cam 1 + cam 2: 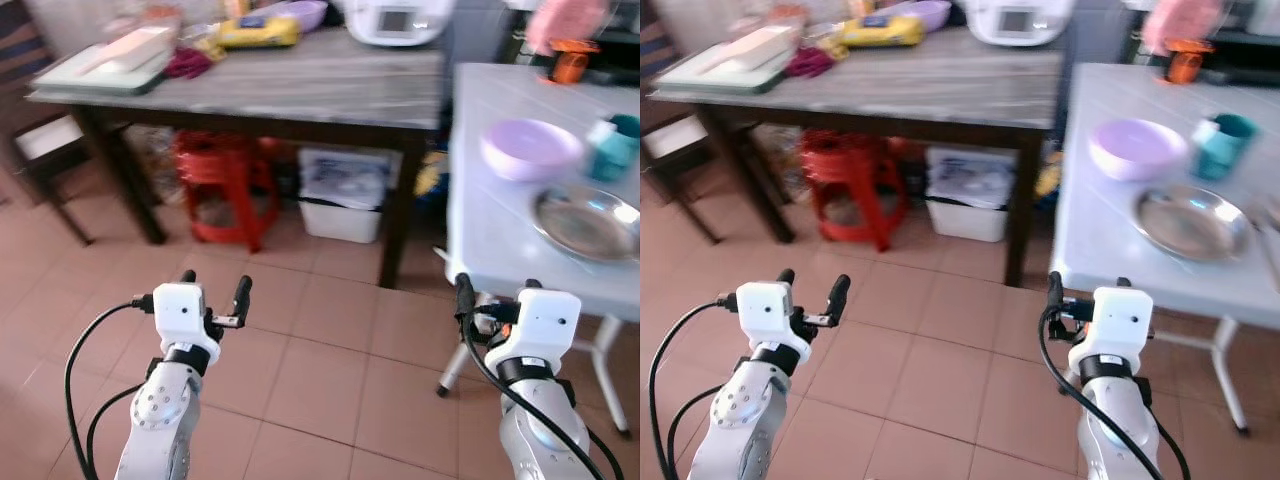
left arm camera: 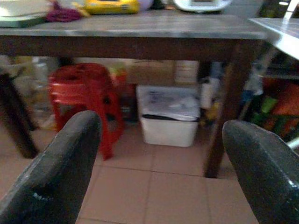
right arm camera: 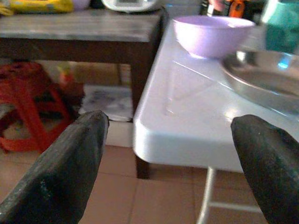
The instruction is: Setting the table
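A white table (image 1: pixel 490 230) stands at my right with a lilac bowl (image 1: pixel 531 148), a round steel plate (image 1: pixel 588 222) and a teal cup (image 1: pixel 612 148) on it. The bowl (image 3: pixel 212 35) and the steel plate (image 3: pixel 261 74) also appear in the right wrist view. My right gripper (image 1: pixel 497 290) is held up beside the white table's near corner, open and empty. My left gripper (image 1: pixel 214 287) hovers over the tiled floor at the left, open and empty, facing the space under the wooden table (image 1: pixel 300 85).
The dark wooden table carries a yellow pack (image 1: pixel 258 32), a white appliance (image 1: pixel 398 18), a second lilac bowl (image 1: pixel 300 14) and a board (image 1: pixel 110 62). Under it stand stacked red stools (image 1: pixel 222 185) and a white lidded bin (image 1: pixel 343 195). A dark chair (image 1: pixel 40 150) sits at far left.
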Available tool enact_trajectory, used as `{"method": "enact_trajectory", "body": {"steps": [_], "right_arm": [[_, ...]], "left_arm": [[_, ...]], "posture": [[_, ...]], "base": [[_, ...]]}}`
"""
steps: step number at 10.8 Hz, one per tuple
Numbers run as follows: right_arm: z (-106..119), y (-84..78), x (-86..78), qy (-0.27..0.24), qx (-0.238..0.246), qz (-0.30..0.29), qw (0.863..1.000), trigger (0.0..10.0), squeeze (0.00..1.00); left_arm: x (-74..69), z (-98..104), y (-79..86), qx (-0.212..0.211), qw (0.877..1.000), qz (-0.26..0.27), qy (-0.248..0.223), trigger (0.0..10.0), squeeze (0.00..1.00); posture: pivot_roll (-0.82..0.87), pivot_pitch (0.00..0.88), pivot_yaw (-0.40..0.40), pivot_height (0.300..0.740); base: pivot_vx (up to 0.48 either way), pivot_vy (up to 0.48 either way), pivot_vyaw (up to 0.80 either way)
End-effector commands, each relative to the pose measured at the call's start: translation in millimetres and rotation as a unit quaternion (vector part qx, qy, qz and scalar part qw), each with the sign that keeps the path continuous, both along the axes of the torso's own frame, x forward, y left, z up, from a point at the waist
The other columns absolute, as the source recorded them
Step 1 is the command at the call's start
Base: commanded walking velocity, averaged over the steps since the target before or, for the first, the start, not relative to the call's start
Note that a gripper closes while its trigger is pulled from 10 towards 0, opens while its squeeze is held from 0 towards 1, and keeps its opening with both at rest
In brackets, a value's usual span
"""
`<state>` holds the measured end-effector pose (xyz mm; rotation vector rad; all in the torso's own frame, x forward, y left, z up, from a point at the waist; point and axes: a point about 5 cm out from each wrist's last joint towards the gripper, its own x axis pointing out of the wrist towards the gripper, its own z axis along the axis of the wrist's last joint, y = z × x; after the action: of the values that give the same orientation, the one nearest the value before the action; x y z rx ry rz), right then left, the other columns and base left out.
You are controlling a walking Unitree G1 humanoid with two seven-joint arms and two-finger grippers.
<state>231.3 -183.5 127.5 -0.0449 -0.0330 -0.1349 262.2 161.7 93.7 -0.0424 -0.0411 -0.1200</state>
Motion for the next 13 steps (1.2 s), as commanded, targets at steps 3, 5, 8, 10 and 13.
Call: {"method": "enact_trajectory", "body": {"steps": [3,5,8,10,13], "right_arm": [[-0.6,0.7,0.6,-0.001,0.001,0.003,1.0,10.0,0.0],[0.2,1.3,1.3,-0.004,0.0,0.003,1.0,10.0,0.0],[-0.7,2.0,1.6,-0.004,0.0,0.002,1.0,10.0,0.0],[0.4,-1.1,1.8,-0.007,-0.003,-0.011,1.0,10.0,0.0],[1.2,-1.5,2.7,-0.009,-0.006,-0.012,1.0,10.0,0.0]], "left_arm": [[8.4,14.8,-5.2,-0.001,1.0,-0.017,-0.027,10.0,0.0],[9.4,14.6,-5.6,-0.003,0.999,-0.02,-0.025,10.0,0.0],[9.8,14.5,-7.6,-0.001,0.999,-0.027,-0.023,10.0,0.0],[9.5,13.6,-7.8,0.002,0.999,-0.03,-0.021,10.0,0.0],[8.8,12.4,-9.1,0.006,0.999,-0.033,-0.019,10.0,0.0]], "posture": [[-0.07,0.098,0.068,0.74],[-0.07,0.097,0.071,0.74],[-0.06,0.097,0.076,0.74],[-0.06,0.098,0.076,0.74],[-0.07,0.099,0.076,0.74]], "base": [[0.0,-0.091,-0.8],[0.0,-0.358,0.0],[0.0,-0.48,0.0],[0.0,-0.48,0.0],[0.0,-0.48,0.0]]}}
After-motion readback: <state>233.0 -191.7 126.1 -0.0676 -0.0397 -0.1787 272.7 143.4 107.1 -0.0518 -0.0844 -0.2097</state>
